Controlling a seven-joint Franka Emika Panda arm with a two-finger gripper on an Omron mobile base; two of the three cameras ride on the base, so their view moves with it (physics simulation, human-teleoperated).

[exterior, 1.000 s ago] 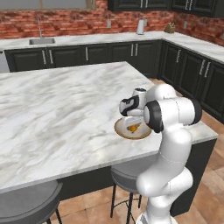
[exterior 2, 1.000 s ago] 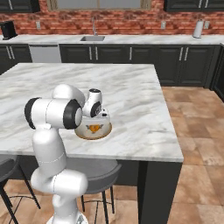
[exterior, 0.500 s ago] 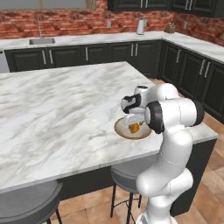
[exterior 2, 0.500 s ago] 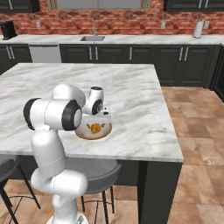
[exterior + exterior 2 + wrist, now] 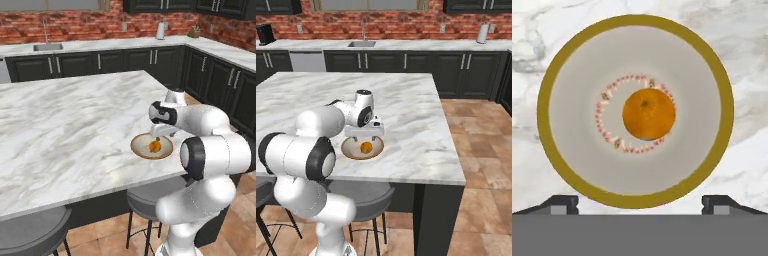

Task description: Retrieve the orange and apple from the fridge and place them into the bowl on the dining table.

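Two-finger claw (image 5: 640,204): held with dark tips spread wide, nothing between them. Directly beneath it: small yellow-orange ball, the orange (image 5: 649,114), resting in the wide tan-rimmed cream bowl (image 5: 562,165). Bowl set on white grey-veined marble dining table (image 5: 70,125), near its edge

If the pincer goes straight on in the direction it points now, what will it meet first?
Most likely the orange lying in the middle of the bowl, straight below the open pincer; how far apart they are is unclear.
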